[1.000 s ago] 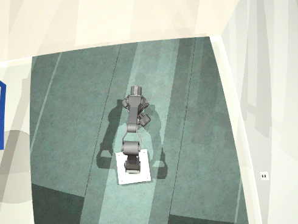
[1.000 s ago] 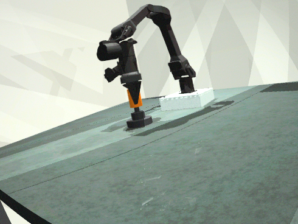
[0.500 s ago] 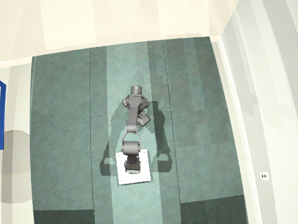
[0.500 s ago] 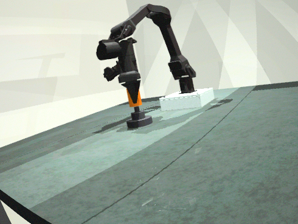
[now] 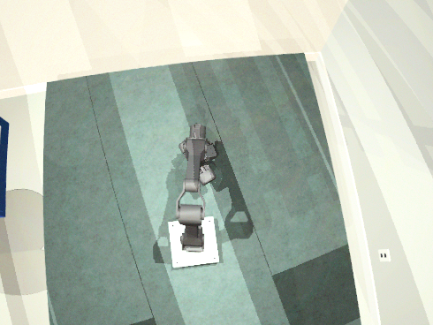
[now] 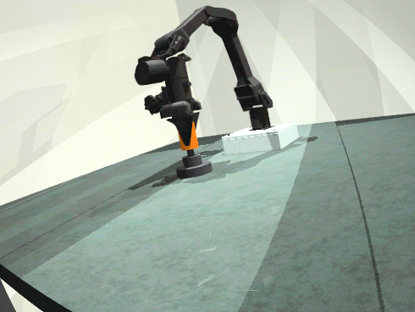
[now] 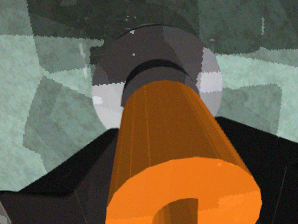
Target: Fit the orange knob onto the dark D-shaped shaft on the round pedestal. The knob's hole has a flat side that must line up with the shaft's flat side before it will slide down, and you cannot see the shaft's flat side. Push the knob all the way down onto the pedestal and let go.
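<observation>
The orange knob (image 6: pixel 195 142) (image 7: pixel 165 135) is upright between the fingers of my gripper (image 6: pixel 188 144) (image 7: pixel 166 132), which is shut on it. Its top faces the wrist camera, and part of its hole shows, with a straight edge on the right. The dark round pedestal (image 6: pixel 194 171) (image 7: pixel 150 42) stands below, with a narrower step on top. A short length of the dark shaft (image 6: pixel 190 153) shows between the knob's lower end and the step, so the knob is above the pedestal. Whether the shaft's tip is inside the hole is hidden. The top view shows the arm from above, covering knob and pedestal.
The arm's white base block (image 5: pixel 211 252) (image 6: pixel 251 143) stands behind the pedestal in the exterior view. The green table top (image 5: pixel 79 199) (image 6: pixel 212 237) carries bands of light and shadow. A blue-framed object (image 5: pixel 3 168) is at the left edge of the top view.
</observation>
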Robot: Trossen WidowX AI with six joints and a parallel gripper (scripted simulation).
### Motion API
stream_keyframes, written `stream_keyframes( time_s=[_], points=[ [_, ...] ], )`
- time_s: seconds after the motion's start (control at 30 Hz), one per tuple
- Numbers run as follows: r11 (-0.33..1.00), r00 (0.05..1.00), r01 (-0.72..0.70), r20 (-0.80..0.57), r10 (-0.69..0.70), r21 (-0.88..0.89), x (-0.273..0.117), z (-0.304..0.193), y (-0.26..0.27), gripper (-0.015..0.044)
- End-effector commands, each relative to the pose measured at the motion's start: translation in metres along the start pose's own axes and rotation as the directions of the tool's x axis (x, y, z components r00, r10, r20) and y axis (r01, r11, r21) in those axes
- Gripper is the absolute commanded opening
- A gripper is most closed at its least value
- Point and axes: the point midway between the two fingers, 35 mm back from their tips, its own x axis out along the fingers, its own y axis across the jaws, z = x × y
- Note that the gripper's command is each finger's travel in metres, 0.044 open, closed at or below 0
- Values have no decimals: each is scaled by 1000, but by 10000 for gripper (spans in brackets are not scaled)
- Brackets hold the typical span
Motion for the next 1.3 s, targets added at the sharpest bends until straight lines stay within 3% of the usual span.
stream_keyframes(
  time_s=[0.0,1.07,1.27],
  points=[
    [1000,1000,0,3,0,9,1,1,0,0],
    [999,1000,0,3,0,36,2,1,0,0],
    [999,1000,0,3,0,-34,2,1,0,0]
  ],
)
